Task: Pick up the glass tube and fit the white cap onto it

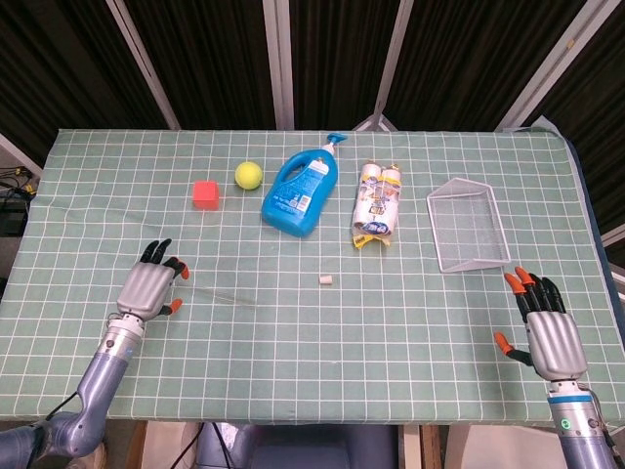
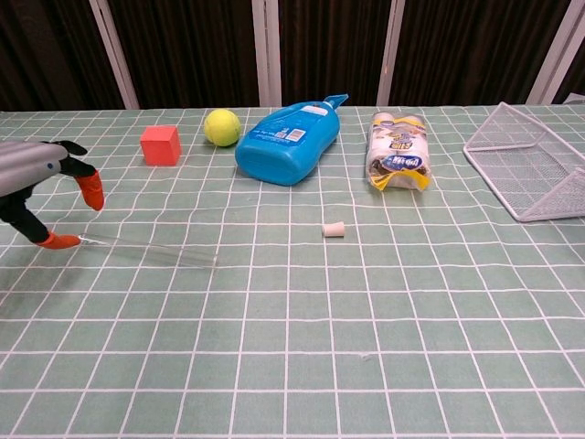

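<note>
Clear glass tube (image 2: 146, 249) lies on the green checked desk (image 2: 366, 311), left of the small white cap (image 2: 335, 229). Left hand (image 2: 41, 192) hovers at the tube's left end with fingers (image 2: 90, 187) apart; right hand (image 1: 550, 327) is well away from it, fingers spread too.

On the bench (image 1: 410, 322), a cube (image 1: 205, 192), a ball (image 1: 248, 175), a bottle (image 1: 297, 191), a packet (image 1: 378, 205) and a basket (image 1: 469, 227) are lying in a row along the far half, running left to right in that order. The ball is sitting just right of the cube and near the bottle. The cap (image 2: 335, 229) is resting alone nearer the front, before the gap between bottle and packet. The tube (image 2: 151, 250) is lying well left of the cap, its left end just beside the left hand (image 1: 149, 286). The right hand (image 1: 547, 327) is sitting at the front right corner, before the basket and close to it.
</note>
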`<state>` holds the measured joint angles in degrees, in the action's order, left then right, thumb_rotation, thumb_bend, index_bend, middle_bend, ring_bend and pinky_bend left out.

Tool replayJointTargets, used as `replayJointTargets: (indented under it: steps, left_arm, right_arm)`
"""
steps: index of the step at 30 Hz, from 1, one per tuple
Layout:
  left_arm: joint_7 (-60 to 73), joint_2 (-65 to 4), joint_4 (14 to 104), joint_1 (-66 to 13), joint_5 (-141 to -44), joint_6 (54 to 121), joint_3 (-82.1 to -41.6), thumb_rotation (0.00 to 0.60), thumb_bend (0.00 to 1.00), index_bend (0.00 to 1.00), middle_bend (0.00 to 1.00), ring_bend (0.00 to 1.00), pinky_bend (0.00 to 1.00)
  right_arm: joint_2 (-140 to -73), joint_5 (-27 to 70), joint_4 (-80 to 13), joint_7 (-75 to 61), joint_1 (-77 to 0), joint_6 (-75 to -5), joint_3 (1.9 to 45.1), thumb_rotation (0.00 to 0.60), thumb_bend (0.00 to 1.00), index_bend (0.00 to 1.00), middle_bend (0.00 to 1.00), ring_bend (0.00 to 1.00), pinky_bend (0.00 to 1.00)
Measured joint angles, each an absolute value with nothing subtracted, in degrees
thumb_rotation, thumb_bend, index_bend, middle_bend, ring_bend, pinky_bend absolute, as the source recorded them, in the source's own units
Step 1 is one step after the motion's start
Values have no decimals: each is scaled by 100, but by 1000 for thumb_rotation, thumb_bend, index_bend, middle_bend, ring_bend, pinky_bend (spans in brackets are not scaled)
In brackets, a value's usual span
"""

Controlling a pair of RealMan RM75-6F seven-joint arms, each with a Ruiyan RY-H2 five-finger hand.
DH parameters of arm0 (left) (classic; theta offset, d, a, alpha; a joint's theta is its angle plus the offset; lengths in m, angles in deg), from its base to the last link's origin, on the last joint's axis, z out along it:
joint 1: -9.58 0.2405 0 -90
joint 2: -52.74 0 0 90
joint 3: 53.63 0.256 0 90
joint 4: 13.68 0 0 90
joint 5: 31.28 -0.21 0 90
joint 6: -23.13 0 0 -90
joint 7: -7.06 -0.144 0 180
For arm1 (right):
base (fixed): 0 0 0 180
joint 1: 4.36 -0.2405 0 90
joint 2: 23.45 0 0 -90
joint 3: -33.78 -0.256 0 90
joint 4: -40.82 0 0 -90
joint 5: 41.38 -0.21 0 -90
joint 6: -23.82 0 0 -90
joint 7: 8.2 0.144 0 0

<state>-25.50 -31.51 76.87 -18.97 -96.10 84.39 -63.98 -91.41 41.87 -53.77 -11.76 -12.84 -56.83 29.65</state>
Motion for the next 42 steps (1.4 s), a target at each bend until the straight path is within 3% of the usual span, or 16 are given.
replayJointTargets:
  steps: [21, 42]
  left_arm:
    - [-3407, -3936, 7270, -2442, -8890, 8434, -6312, 600, 381, 414, 398, 10, 0]
    - [-3720, -4096, 7226, -2677, -8493, 8529, -6196, 600, 399, 480, 401, 10, 0]
  right_arm:
    - [-9120, 4190, -5383, -1017, -1284, -5665, 2939, 600, 315, 0, 0, 0, 0]
    - [-9123, 4210, -5379, -948, -1278, -5679, 2926, 600, 315, 0, 0, 0, 0]
